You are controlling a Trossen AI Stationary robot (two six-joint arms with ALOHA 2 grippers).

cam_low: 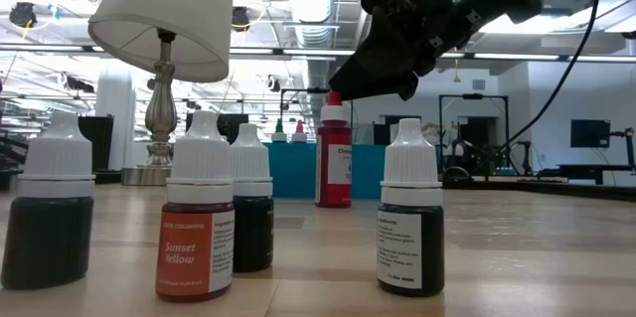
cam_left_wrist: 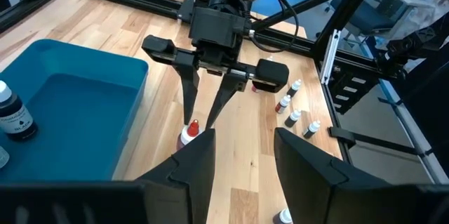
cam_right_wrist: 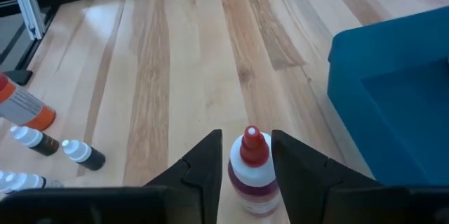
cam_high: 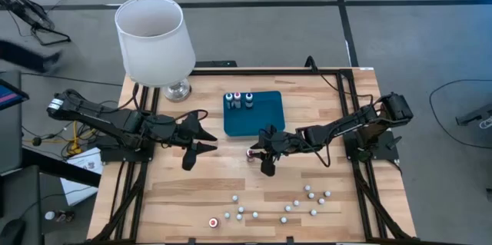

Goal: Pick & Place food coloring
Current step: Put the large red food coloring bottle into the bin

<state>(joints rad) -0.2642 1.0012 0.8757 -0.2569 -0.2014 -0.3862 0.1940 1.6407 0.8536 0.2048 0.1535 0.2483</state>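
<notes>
- Right gripper point(cam_right_wrist: 245, 171) jaws either side of red-capped bottle point(cam_right_wrist: 251, 171); bottle upright on the surface.
- Risk: slips/tips during lift, misses teal tray point(cam_high: 261, 118).
- Left gripper point(cam_high: 201, 132) jaws open, idle.

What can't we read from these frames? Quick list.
- Right hand on the red-capped bottle: right wrist view shows fingers either side of it; contact can't be told.
- Three bottles in the teal tray: too small in the high view to read labels.
- Small scattered bottles: high view shows only white caps.
- Left hand waits beside the tray.
</notes>
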